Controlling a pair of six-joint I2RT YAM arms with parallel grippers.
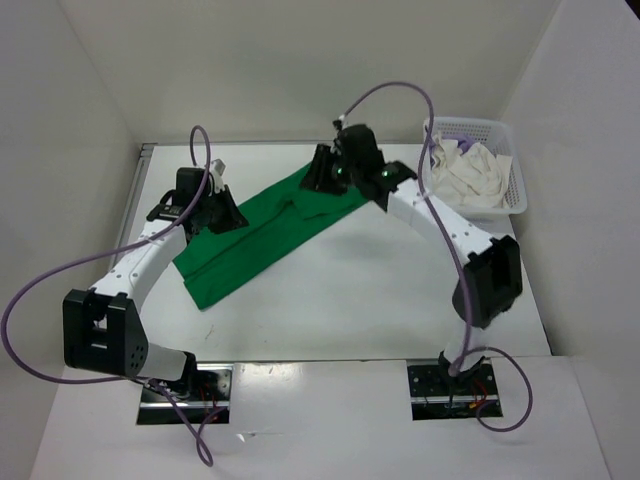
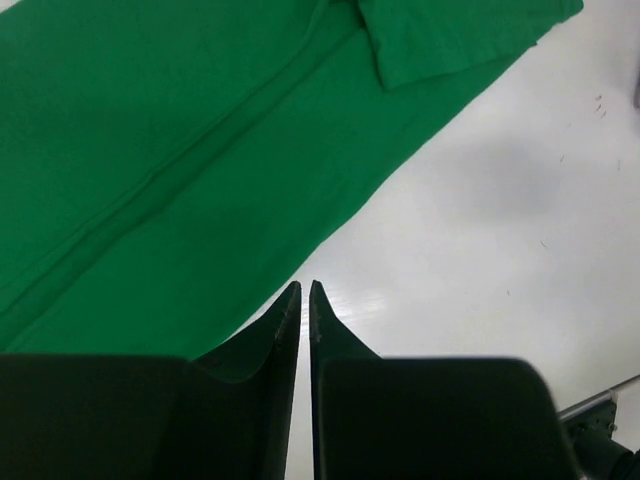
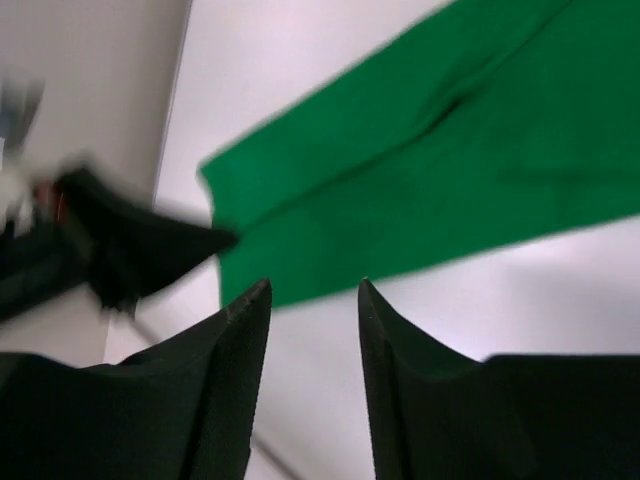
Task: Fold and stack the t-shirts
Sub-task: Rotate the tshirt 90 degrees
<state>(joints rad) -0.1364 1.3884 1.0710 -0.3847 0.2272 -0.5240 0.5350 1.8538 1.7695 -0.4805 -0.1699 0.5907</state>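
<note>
The green t-shirt [image 1: 265, 235], folded into a long strip, is laid diagonally on the desk [image 1: 380, 290]. It is judged light and limp, and best pinched at its end corners. The left fingers [image 2: 335, 345] are almost closed with nothing seen between them; the right fingers [image 3: 235, 340] are parted and empty.

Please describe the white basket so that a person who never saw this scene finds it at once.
Start from the white table and go to its far right corner. There stands a white plastic basket with lattice walls, holding crumpled pale cloth. It is the only container; the green t-shirt lies flat.
</note>
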